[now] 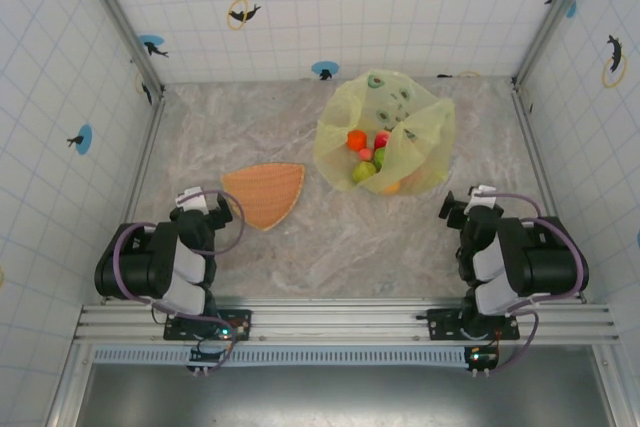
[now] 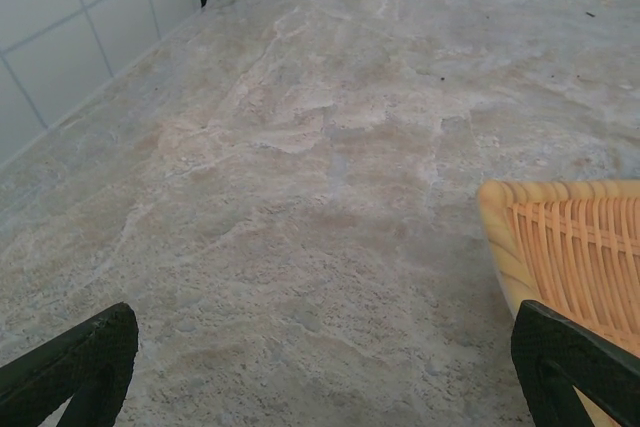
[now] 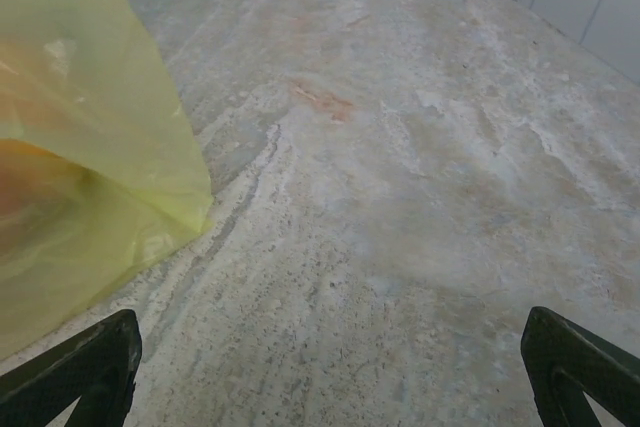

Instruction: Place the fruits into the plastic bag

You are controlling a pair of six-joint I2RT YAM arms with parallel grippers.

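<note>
Fruits (image 1: 358, 139) in bag (image 1: 430, 122), left of right claw (image 3: 330, 372)

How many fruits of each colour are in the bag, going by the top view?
Orange fruit: 1
Red fruits: 2
Green fruits: 2
Yellow-orange fruit, seen through the plastic bag: 1
Total: 6, approximate since they overlap.

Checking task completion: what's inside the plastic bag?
Inside the plastic bag: orange fruit, red fruit, green fruits, plus a yellow-orange fruit showing through the film. Anything beneath them is covered.
</note>
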